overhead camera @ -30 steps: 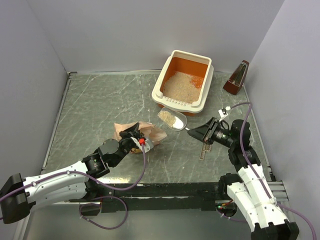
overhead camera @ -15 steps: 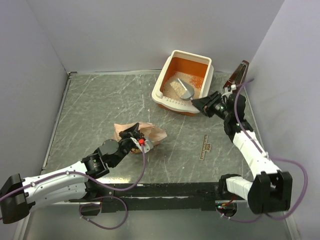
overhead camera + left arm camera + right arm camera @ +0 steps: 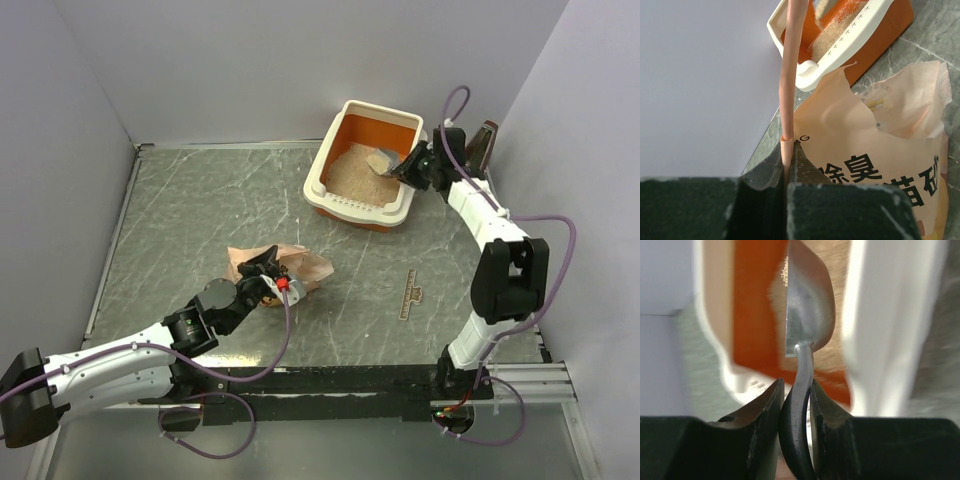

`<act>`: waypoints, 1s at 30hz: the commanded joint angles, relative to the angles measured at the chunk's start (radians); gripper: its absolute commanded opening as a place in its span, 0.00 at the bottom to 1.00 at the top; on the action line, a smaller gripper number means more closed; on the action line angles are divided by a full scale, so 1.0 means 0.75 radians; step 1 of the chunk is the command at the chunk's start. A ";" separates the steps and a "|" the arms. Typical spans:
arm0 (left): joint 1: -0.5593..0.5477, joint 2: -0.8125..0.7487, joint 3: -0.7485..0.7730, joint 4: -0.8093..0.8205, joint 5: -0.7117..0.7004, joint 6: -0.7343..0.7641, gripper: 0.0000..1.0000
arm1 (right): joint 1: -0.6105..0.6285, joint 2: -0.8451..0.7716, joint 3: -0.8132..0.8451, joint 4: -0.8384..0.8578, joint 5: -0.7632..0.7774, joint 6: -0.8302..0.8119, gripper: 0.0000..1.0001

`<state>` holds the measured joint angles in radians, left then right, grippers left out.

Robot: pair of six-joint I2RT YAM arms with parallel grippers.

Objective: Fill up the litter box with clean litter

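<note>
The litter box [image 3: 325, 172] stands at the back right of the table, cream rim, orange inside, with pale beige clean litter [image 3: 352, 174] heaped in it. My right gripper [image 3: 410, 166] is shut on the handle of the grey metal scoop [image 3: 383, 160], held turned on its side over the box's right side. In the right wrist view the scoop [image 3: 807, 310] is edge-on above the litter [image 3: 840, 260]. My left gripper [image 3: 268, 272] is shut on the edge of the peach-pink bag [image 3: 298, 264], seen close in the left wrist view [image 3: 875, 155]. The box also shows there [image 3: 860, 35].
A dark brown metronome-like object [image 3: 484, 145] stands at the back right by the wall. A small ruler-like strip [image 3: 409, 294] lies on the table at the right front. Walls close in on three sides.
My right arm carried the scoop from the table in front of the box up over it, then further back and right. The scoop turned on its side and began pouring out its litter. The left arm stayed still.
</note>
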<state>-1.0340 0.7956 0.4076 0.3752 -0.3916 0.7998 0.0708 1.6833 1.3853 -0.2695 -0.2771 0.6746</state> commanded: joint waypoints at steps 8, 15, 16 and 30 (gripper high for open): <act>-0.016 -0.018 0.013 0.113 0.029 0.007 0.01 | 0.333 0.053 0.382 -0.297 0.776 -0.721 0.00; -0.016 -0.018 0.013 0.111 0.029 0.005 0.01 | 0.611 0.071 0.360 -0.077 1.332 -1.252 0.00; -0.016 -0.018 0.013 0.111 0.031 0.007 0.01 | 0.650 0.075 0.352 -0.052 1.367 -1.288 0.00; -0.016 -0.020 0.017 0.103 0.035 0.001 0.01 | 0.767 -0.246 0.323 -0.346 1.272 -1.117 0.00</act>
<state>-1.0340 0.7959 0.4076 0.3752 -0.3912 0.7998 0.6395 1.6642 1.5848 -0.3950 0.7208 -0.2771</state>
